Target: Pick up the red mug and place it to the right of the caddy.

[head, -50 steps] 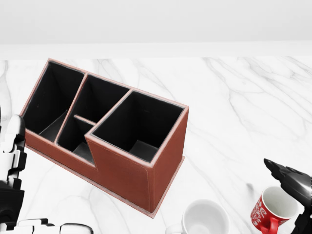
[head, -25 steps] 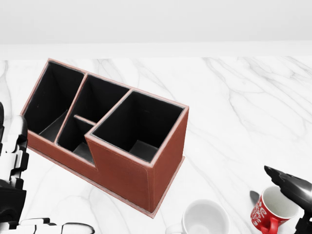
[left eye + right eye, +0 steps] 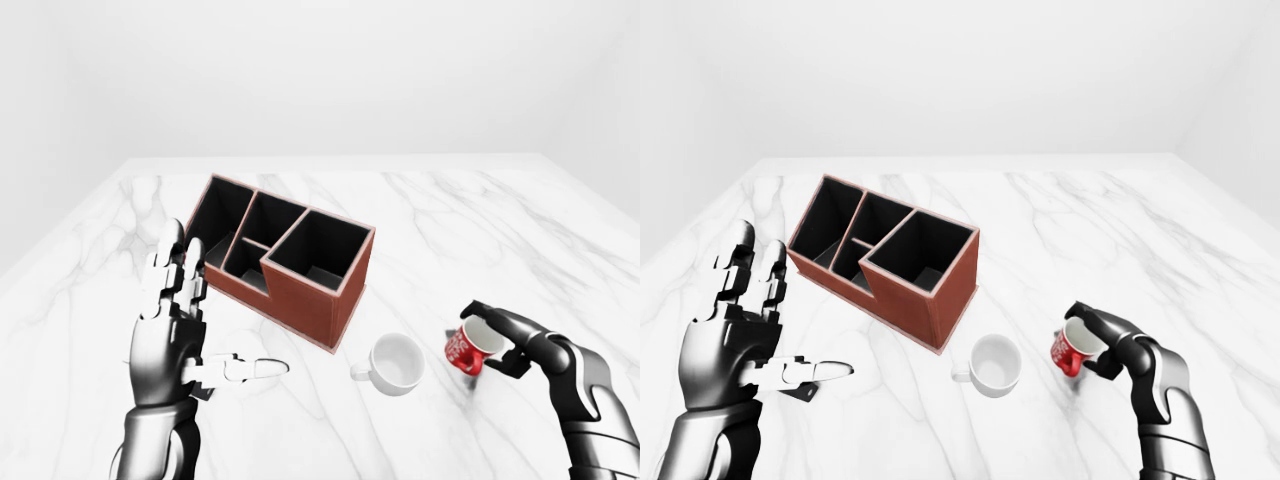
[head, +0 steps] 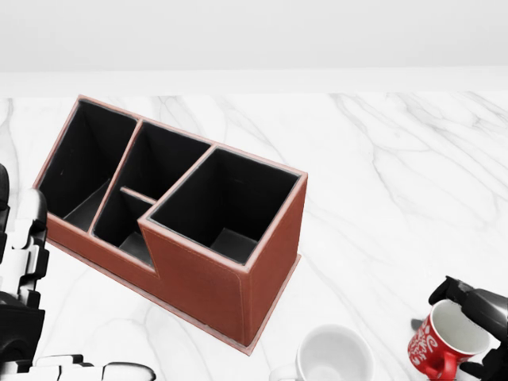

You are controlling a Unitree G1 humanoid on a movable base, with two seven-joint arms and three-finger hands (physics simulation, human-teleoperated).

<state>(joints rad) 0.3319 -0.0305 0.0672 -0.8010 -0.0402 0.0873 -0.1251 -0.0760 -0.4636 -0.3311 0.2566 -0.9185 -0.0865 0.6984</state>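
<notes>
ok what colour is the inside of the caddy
Black inside, with reddish-brown outer walls; the caddy shows this best in the head view.

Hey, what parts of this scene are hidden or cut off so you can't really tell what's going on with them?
- White mug, head view: lower part cut off by the bottom edge; handle barely shows.
- Right robot hand on the red mug: fingers cover the mug's far side; lift off the table unclear.
- Caddy compartments: dark interiors; floors partly hidden by walls in every view.
- Left robot hand, head view: mostly cut off by the left edge.
</notes>
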